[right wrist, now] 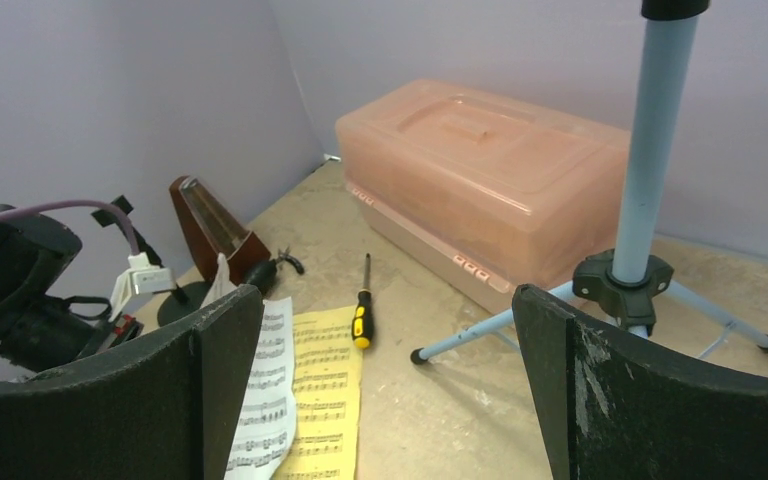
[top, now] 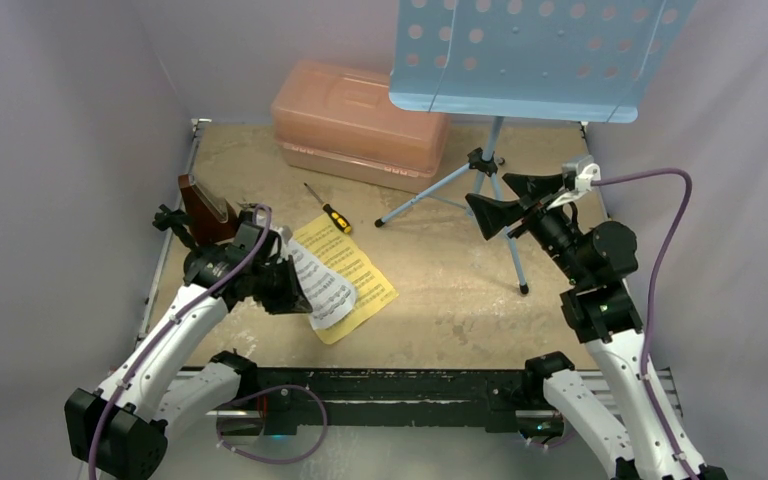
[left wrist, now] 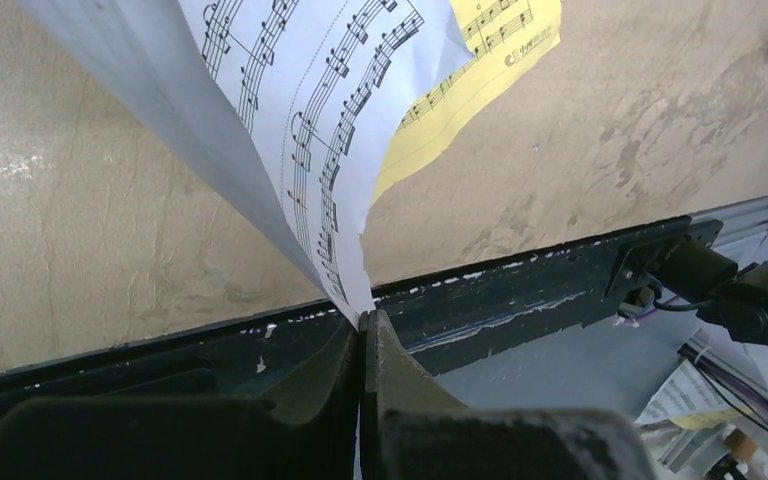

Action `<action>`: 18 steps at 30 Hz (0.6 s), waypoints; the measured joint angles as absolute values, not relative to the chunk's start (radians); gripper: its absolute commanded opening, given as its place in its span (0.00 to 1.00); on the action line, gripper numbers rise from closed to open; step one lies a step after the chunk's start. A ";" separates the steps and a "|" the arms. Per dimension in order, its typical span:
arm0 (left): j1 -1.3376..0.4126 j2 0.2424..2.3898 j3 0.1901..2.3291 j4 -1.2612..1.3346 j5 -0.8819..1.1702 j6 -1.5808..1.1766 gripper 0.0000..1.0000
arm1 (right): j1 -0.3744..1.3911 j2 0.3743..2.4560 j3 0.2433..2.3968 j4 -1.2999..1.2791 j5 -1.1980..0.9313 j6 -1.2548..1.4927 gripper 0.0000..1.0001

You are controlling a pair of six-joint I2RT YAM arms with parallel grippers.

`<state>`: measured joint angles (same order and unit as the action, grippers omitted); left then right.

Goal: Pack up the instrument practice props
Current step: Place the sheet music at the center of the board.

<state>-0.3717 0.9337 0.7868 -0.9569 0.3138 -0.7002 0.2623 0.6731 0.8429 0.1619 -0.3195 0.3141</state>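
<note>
The left tool (left wrist: 363,325) is pinched fully shut on 1 corner of the white sheet-music page (left wrist: 310,130), raising that edge above the yellow page (top: 362,272), which lies on the counter (top: 450,290). The right tool (right wrist: 388,320) hangs wide open and holds nothing, beside the music stand (right wrist: 650,150). With so thin a corner grip, a quick pull would likely tear the paper or let it slip free. The pink case (top: 360,115) looks closed.

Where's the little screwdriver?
In the top view the screwdriver lies left of centre, between the pink case and the yellow sheet-music page.
</note>
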 measured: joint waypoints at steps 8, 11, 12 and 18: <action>-0.374 0.911 0.732 -0.935 0.238 -0.741 0.00 | 0.275 0.673 0.804 0.163 -0.394 0.358 0.96; -0.374 0.895 0.705 -0.930 0.222 -0.755 0.00 | 0.318 0.675 0.782 0.161 -0.388 0.374 0.95; -0.374 0.892 0.702 -0.930 0.219 -0.760 0.00 | 0.331 0.677 0.779 0.159 -0.386 0.377 0.94; -0.374 0.886 0.690 -0.915 0.189 -0.775 0.00 | 0.480 0.737 0.763 0.172 -0.318 0.395 0.91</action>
